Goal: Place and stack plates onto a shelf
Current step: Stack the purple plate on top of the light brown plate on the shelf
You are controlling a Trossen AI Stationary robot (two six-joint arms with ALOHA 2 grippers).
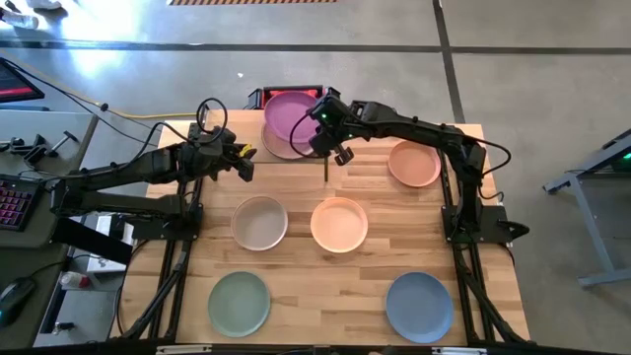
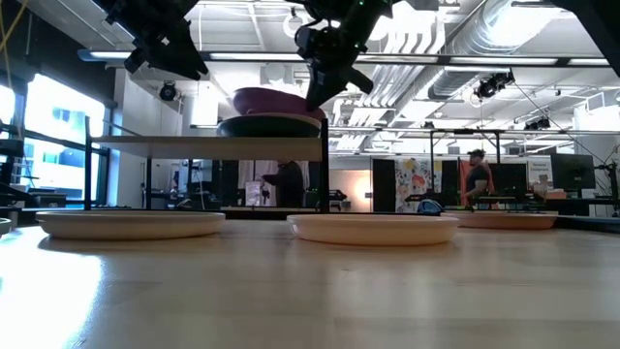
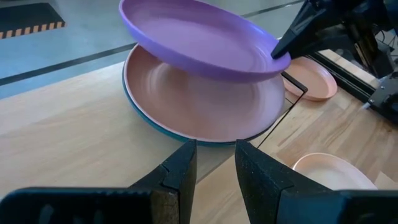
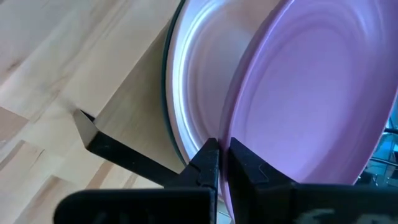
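Note:
A purple plate (image 1: pixel 292 115) hangs tilted over a pink plate (image 3: pixel 205 106) that lies on a teal plate (image 3: pixel 155 127) on the shelf (image 3: pixel 62 118) at the table's far edge. My right gripper (image 4: pixel 222 163) is shut on the purple plate's right rim. Whether the purple plate's underside touches the pink plate, I cannot tell. My left gripper (image 3: pixel 216 167) is open. It hovers above the shelf, just left of the stack, pointing at it, touching nothing. My right gripper pinches the purple plate's rim (image 4: pixel 225 146) on the side toward the table's right, between its two fingers (image 4: pixel 208 163). The fingers come from the right, slanting down (image 3: pixel 292 40). The plate is tilted, its far-left side higher.
On the table lie a beige plate (image 1: pixel 259 222), a peach plate (image 1: pixel 339 224), another peach plate (image 1: pixel 414 163) at the right, a sage green plate (image 1: pixel 239 302) and a blue plate (image 1: pixel 419 307) near the front. People stand in the room behind (image 2: pixel 477 179).

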